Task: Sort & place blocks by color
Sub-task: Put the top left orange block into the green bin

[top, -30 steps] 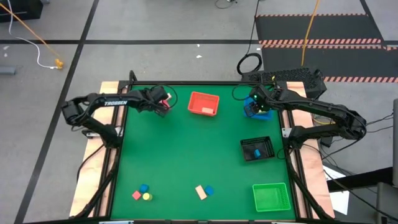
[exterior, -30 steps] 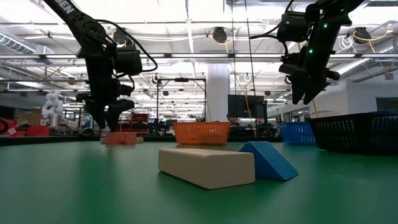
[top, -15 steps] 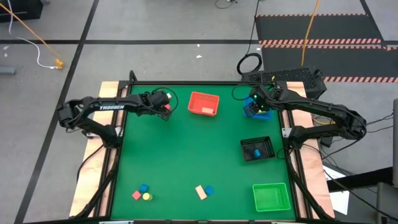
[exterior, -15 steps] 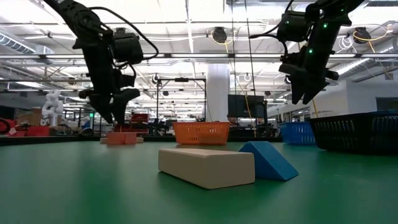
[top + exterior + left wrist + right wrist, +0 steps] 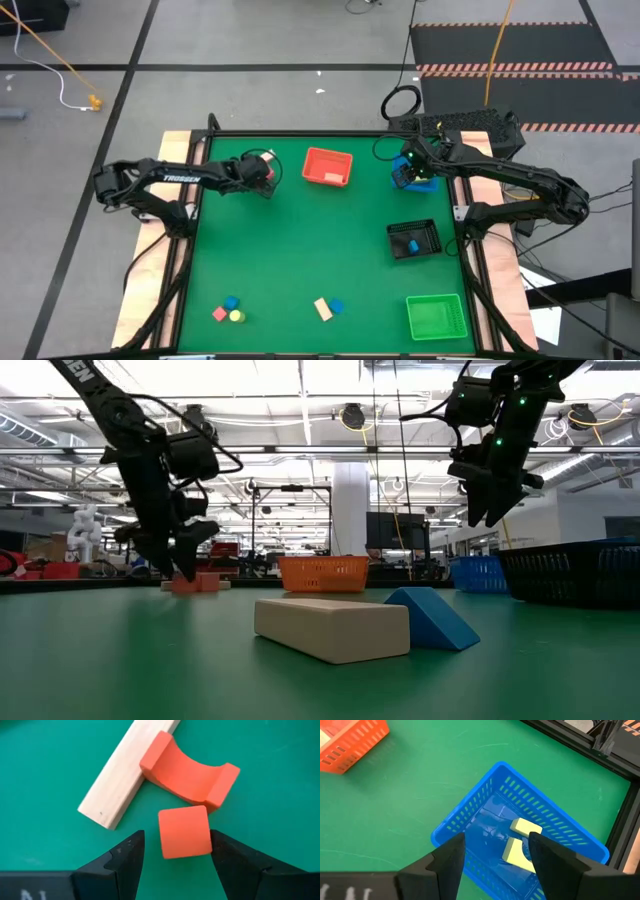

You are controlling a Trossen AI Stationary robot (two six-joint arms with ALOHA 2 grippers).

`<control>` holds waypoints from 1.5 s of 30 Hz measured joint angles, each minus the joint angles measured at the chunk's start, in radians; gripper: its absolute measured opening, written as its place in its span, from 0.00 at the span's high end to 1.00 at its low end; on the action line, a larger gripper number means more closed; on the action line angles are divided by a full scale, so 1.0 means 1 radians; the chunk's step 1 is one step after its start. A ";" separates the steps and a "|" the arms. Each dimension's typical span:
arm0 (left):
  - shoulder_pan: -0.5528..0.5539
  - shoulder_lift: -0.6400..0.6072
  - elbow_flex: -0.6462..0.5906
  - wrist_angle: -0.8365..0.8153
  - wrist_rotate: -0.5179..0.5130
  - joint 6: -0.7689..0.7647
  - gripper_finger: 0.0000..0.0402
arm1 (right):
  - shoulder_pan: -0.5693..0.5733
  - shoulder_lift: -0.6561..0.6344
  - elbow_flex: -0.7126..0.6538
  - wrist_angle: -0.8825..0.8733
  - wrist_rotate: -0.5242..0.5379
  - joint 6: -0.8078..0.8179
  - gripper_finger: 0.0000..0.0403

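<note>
My left gripper (image 5: 176, 840) is open, low over the table's far left (image 5: 262, 178). Its fingers stand on either side of a red cube (image 5: 184, 831) that lies flat on the green mat. Just beyond the cube lie a red arch (image 5: 190, 772) and a pale wood bar (image 5: 125, 775), touching each other. My right gripper (image 5: 497, 850) is open and empty, hovering above the blue tray (image 5: 470, 825) at the far right (image 5: 408, 172). Two yellow-green blocks (image 5: 520, 847) lie in that tray. My left gripper comes at the red cube from above, pointing down. One finger (image 5: 225, 855) stands right at the cube's side (image 5: 206, 832), and I cannot tell whether it touches. The other finger is clearly apart from the cube, which rests on the mat.
A red tray (image 5: 327, 166) sits at the far middle, a black tray (image 5: 413, 240) with a blue block at the right, and a green tray (image 5: 436, 316) at the near right. Near the front lie blue, red and yellow blocks (image 5: 230, 310), plus a wood bar (image 5: 332, 628) beside a blue wedge (image 5: 430, 618).
My left gripper has moved a little toward the table's right and near edges, rising first and then coming down over the red blocks. Its fingers stay open. The blocks have not moved.
</note>
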 joint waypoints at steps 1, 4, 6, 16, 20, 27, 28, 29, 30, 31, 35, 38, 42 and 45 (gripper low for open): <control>0.001 0.000 -0.009 0.012 0.000 -0.008 0.45 | 0.000 0.000 0.000 0.000 0.000 0.000 0.48; 0.001 0.000 -0.030 0.029 -0.005 0.002 0.48 | 0.000 0.000 0.000 0.000 0.000 0.000 0.48; 0.001 0.000 -0.036 0.035 -0.008 0.011 0.55 | 0.000 0.000 0.000 0.000 0.000 0.000 0.48; -0.029 -0.014 -0.040 0.044 -0.008 0.063 0.68 | 0.003 0.000 0.000 0.092 -0.177 0.010 0.48; -0.068 -0.059 -0.040 0.054 -0.002 0.067 0.68 | 0.003 0.000 0.000 0.199 -0.322 0.042 0.48; -0.225 -0.172 -0.040 0.191 0.059 0.132 0.68 | 0.067 0.010 -0.044 0.564 -0.498 0.188 0.48; -0.254 -0.184 -0.040 0.229 0.062 0.159 0.68 | 0.083 0.015 -0.063 0.625 -0.506 0.225 0.48; -0.284 -0.193 -0.040 0.276 0.062 0.188 0.68 | 0.097 0.025 -0.082 0.686 -0.520 0.260 0.48; -0.313 -0.201 -0.040 0.324 0.061 0.215 0.68 | 0.111 0.036 -0.101 0.753 -0.527 0.296 0.48; -0.341 -0.203 -0.040 0.373 0.058 0.243 0.68 | 0.125 0.046 -0.122 0.814 -0.543 0.335 0.48; -0.440 -0.200 -0.040 0.577 0.046 0.342 0.68 | 0.199 0.108 -0.203 1.049 -0.554 0.488 0.48; -0.505 -0.181 -0.039 0.694 0.044 0.384 0.68 | 0.270 0.170 -0.234 1.244 -0.554 0.577 0.47; -0.580 -0.152 -0.036 0.783 -0.013 0.442 0.68 | 0.344 0.262 -0.235 1.426 -0.551 0.633 0.44; -0.620 -0.130 -0.035 0.789 -0.079 0.468 0.68 | 0.367 0.319 -0.234 1.518 -0.549 0.682 0.41</control>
